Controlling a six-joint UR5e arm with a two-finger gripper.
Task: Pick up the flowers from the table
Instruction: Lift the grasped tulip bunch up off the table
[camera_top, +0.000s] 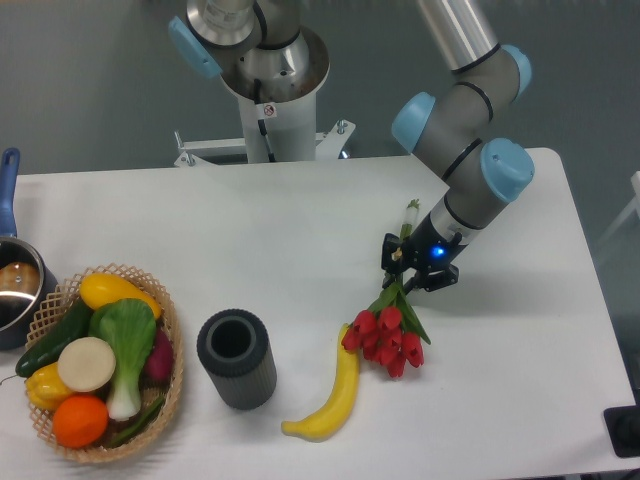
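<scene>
The black two-finger gripper (412, 268) straddles the green stems of the red tulip flowers (388, 335); closure cannot be determined. The bunch lies on the white matte table (300, 240), toward its right edge. Lifting remains.

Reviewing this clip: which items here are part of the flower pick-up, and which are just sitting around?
Part of the job:
- flowers, red tulips beside the banana
- gripper, down at the stems
- table

Just lying about:
- banana
- dark ribbed cylinder
- basket of vegetables and fruit
- pot at the left edge
</scene>
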